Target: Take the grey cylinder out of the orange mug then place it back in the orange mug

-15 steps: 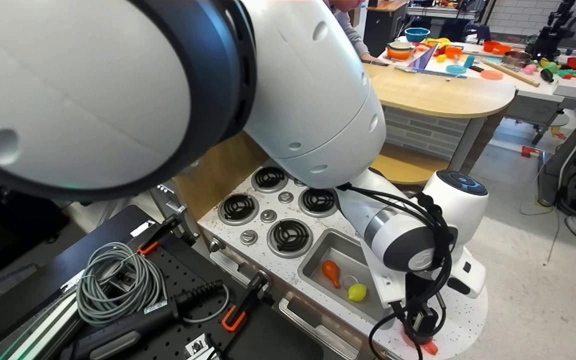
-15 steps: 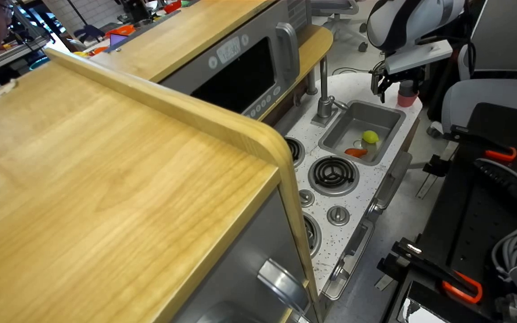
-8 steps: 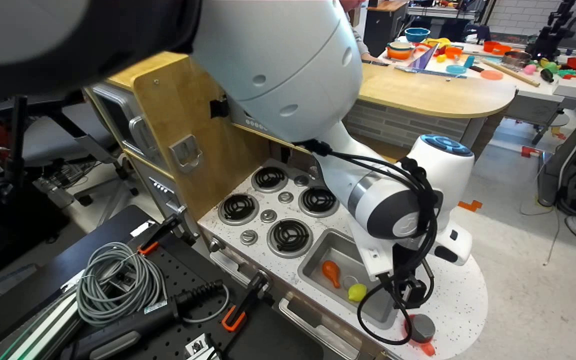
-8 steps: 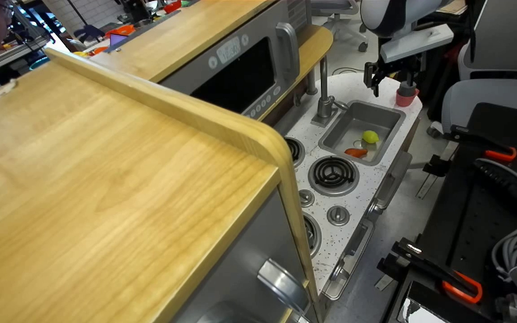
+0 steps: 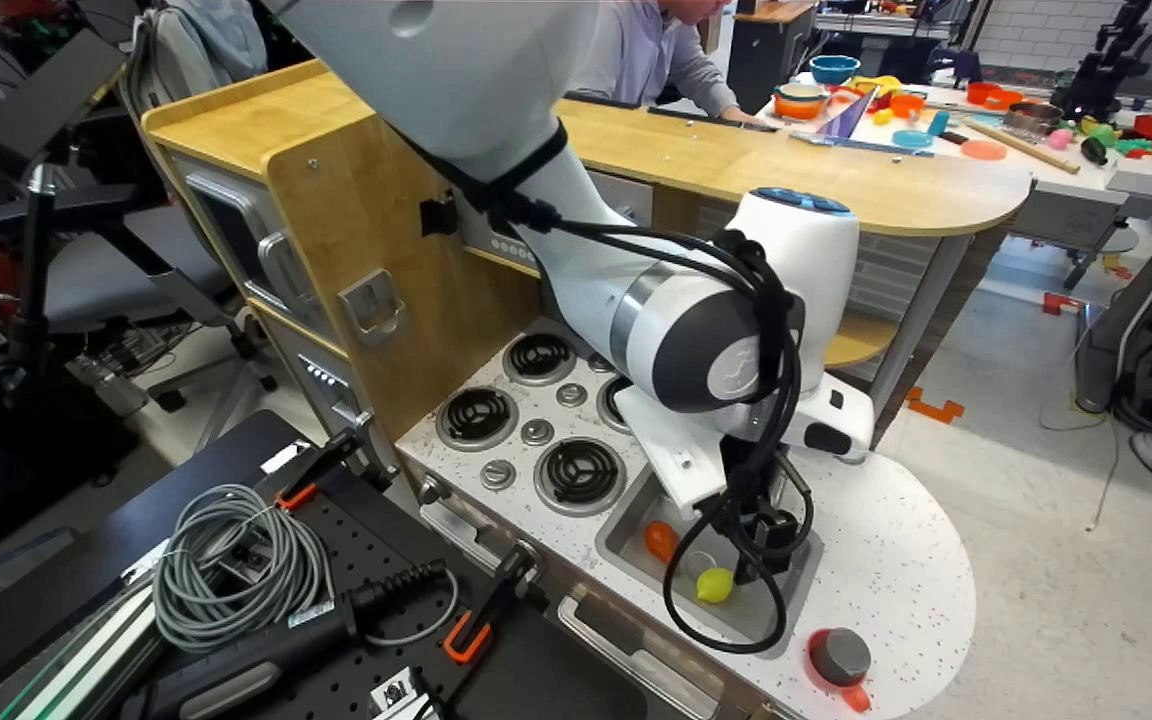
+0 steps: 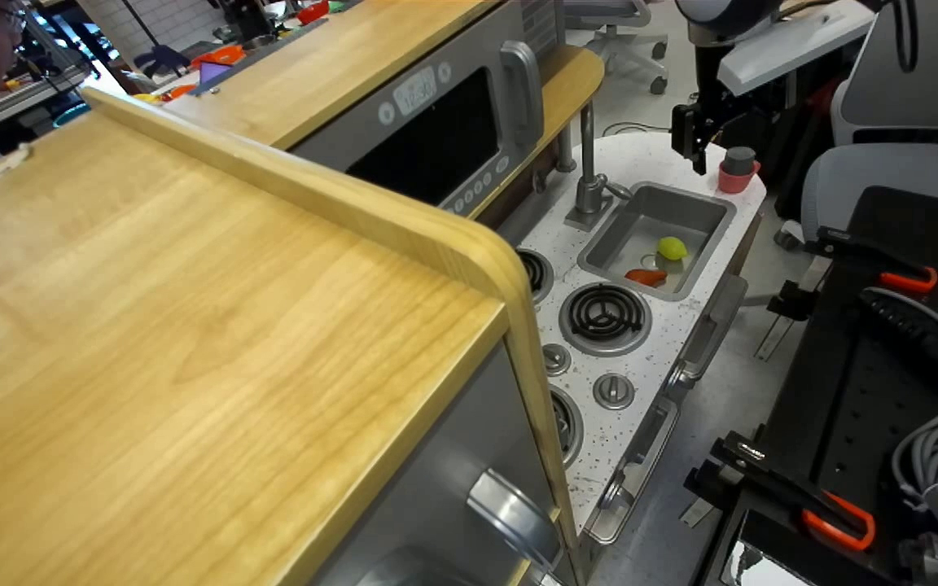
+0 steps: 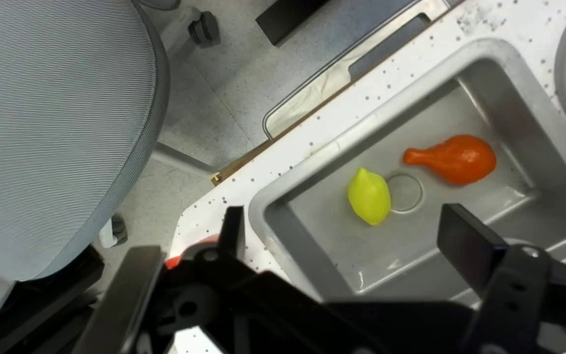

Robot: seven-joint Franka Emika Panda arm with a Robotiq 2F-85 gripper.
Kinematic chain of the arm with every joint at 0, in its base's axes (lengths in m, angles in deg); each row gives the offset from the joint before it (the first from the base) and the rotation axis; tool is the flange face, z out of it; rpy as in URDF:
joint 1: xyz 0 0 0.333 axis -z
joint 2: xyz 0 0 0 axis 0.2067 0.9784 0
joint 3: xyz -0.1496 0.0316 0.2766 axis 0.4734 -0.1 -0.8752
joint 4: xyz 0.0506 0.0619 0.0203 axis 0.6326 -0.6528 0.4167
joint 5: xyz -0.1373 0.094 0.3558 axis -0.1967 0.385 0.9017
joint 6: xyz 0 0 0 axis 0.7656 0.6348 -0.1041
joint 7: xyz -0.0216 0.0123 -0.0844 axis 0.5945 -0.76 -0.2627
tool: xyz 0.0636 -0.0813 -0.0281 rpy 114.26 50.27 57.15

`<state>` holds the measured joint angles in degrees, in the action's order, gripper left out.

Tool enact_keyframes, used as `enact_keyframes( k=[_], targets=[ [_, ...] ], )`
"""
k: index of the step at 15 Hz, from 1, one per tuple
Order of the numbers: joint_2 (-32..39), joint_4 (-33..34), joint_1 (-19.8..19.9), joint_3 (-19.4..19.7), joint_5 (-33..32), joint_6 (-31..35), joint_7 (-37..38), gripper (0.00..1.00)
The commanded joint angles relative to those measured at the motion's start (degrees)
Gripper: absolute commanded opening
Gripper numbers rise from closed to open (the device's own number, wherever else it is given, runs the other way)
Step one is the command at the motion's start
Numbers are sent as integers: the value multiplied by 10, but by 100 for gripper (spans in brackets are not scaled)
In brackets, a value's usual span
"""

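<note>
The orange mug (image 5: 820, 676) stands on the white speckled counter at the sink's end, its handle showing in an exterior view. Inside it sits the grey cylinder (image 6: 738, 159), its upper part rising above the rim. Raised off the counter beside the mug, my gripper (image 7: 344, 223) is open; its finger pads (image 7: 469, 246) are wide apart with only the sink below showing between them. In an exterior view the gripper (image 6: 690, 150) is apart from the cylinder. The wrist view shows just a sliver of the mug (image 7: 173, 262) behind a finger; the cylinder is largely covered there.
The grey sink (image 7: 302, 280) holds a yellow lemon (image 7: 369, 196) and an orange gourd-shaped toy (image 7: 455, 160). A faucet (image 6: 591, 191) rises at the sink's edge. Stove burners (image 5: 579, 476) and a tall wooden cabinet (image 5: 406, 290) flank the counter. Cables hang from the arm.
My gripper has moved away from the mug, up and toward the sink, staying open. The grey cylinder, earlier partly covered by the gripper, now shows in the mug, which stands where it was.
</note>
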<state>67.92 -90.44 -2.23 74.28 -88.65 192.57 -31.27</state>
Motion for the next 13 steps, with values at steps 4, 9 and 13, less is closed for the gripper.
enact_keyframes(
  k=[4,9,13],
  targets=[
    [-120,-132,2,-8,-77,43,-109,100],
    [-115,-125,34,-40,-26,3,-163,100],
    [-119,-131,40,-44,-22,2,-173,100]
  ],
)
